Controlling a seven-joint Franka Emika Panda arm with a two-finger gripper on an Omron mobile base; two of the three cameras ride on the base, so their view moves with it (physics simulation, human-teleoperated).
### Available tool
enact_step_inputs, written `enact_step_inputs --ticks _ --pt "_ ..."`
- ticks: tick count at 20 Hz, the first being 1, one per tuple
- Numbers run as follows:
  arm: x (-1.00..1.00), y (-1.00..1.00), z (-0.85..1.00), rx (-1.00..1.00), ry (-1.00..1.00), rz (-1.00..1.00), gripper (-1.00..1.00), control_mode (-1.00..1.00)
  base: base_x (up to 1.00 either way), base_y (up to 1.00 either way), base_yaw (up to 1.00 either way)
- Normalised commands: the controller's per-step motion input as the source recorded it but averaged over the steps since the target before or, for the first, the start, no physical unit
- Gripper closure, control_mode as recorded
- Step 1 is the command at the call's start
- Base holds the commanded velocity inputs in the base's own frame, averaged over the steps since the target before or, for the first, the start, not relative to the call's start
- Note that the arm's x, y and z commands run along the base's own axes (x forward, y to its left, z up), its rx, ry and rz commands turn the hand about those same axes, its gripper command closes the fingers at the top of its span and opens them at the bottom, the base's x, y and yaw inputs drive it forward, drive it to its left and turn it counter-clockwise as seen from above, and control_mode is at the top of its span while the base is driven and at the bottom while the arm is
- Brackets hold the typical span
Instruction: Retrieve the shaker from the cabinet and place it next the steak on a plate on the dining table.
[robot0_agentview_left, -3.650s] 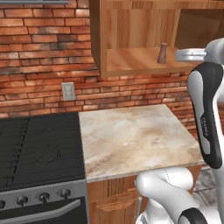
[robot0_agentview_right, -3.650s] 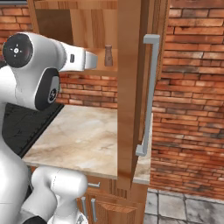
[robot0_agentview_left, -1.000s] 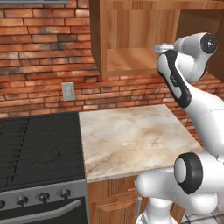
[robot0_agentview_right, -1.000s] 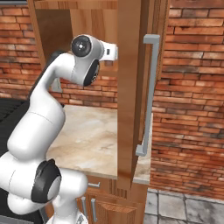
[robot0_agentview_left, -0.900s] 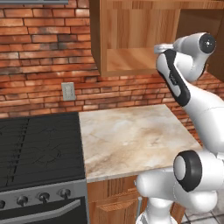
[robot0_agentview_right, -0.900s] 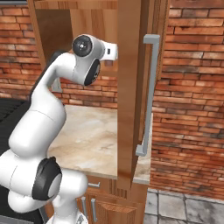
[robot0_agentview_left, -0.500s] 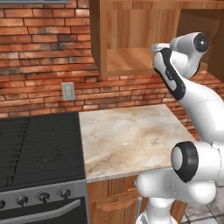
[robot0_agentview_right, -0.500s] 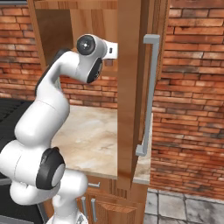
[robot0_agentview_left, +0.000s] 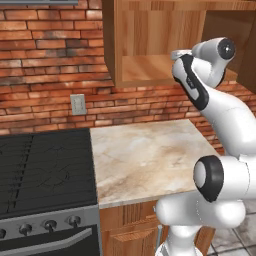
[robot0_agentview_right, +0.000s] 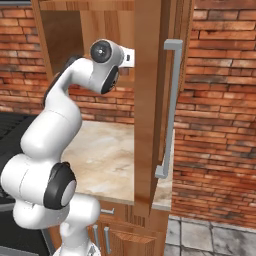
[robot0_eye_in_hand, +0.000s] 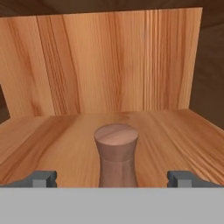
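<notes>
Shaker (robot0_eye_in_hand: 116, 154) base cut off, between open jaws

shaker (robot0_eye_in_hand: 116, 153): smooth matt wood
cabinet (robot0_eye_in_hand: 109, 65): grained, light wood
bench (robot0_agentview_left: 145, 152): glossy marbled stone
wall (robot0_agentview_left: 50, 60): rough brick

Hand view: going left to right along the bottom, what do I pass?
Left fingertip → shaker, standing on the cabinet shelf → right fingertip. The pincer is open, with the shaker between its tips.
</notes>
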Motion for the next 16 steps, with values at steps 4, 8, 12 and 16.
enact_step_inputs --ticks 4,8,12,16 --pt "0.24 -0.05 -0.08 0.00 0.00 0.00 -1.00 -1.00 0.00 0.00 0.00" --pt "0.13 -0.04 -0.01 0.00 0.00 0.00 -1.00 -1.00 0.00 0.00 0.00" --pt "0.16 -0.04 -0.04 0.00 0.00 0.00 -1.00 -1.00 0.00 0.00 0.00" --pt "0.12 0.00 -0.16 0.00 0.00 0.01 1.00 -1.00 0.00 0.00 0.00"
